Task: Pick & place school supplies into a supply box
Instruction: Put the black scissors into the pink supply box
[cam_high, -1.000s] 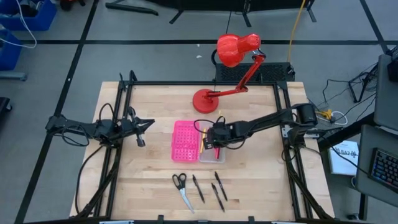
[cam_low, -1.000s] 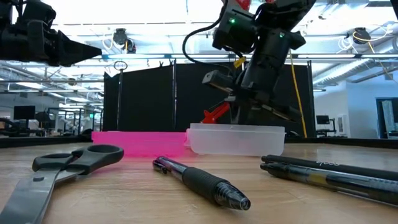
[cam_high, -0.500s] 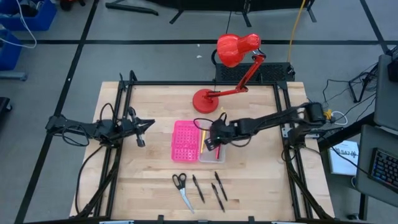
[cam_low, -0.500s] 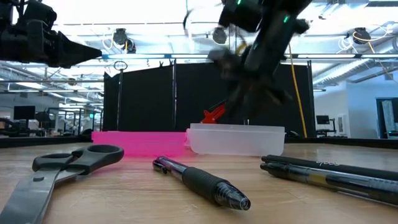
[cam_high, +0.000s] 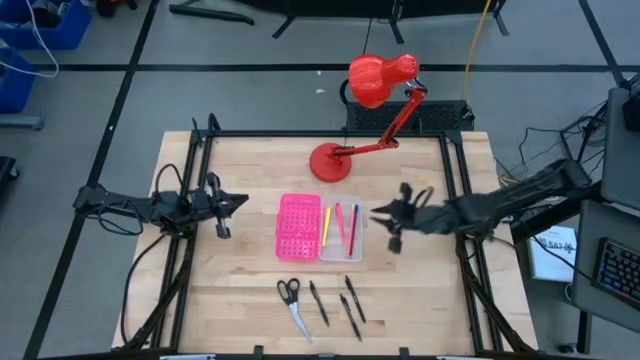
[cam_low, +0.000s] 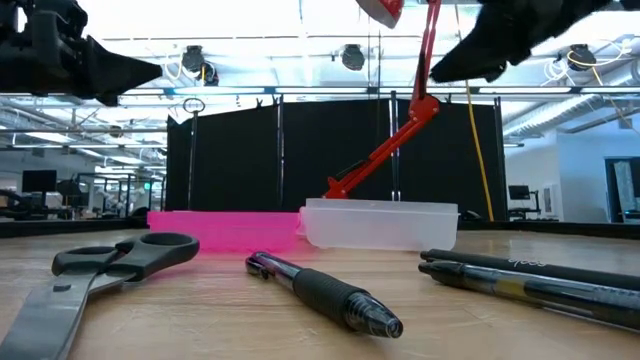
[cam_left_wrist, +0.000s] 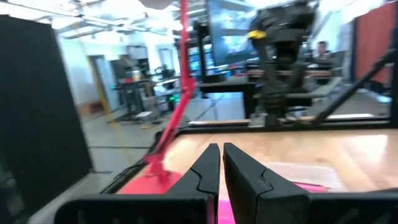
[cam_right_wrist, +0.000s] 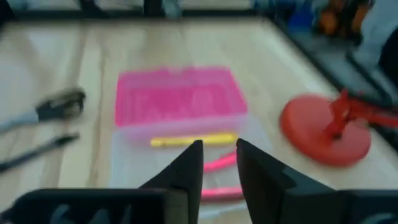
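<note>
The supply box lies open at the table's middle: pink dotted lid (cam_high: 299, 226) on the left, clear tray (cam_high: 341, 250) on the right. A yellow pen (cam_high: 326, 226), a pink pen (cam_high: 338, 222) and a red pen (cam_high: 352, 229) lie in the tray. The black-handled scissors (cam_high: 292, 302) and three dark pens (cam_high: 338, 302) lie flat near the near edge. My right gripper (cam_high: 386, 216) hovers right of the tray, slightly open and empty (cam_right_wrist: 219, 146). My left gripper (cam_high: 230, 204) waits shut, left of the lid (cam_left_wrist: 219, 148).
A red desk lamp stands with its round base (cam_high: 329, 161) just beyond the box, its arm leaning toward the far right. Black frame rails (cam_high: 196, 180) run along the table's left and right sides. Bare wood lies right of the tray and left of the scissors.
My right gripper has drawn back from over the clear tray toward the table's right edge and risen out of the low view's middle. The red pen that was under it now lies in the tray beside the yellow and pink ones.
</note>
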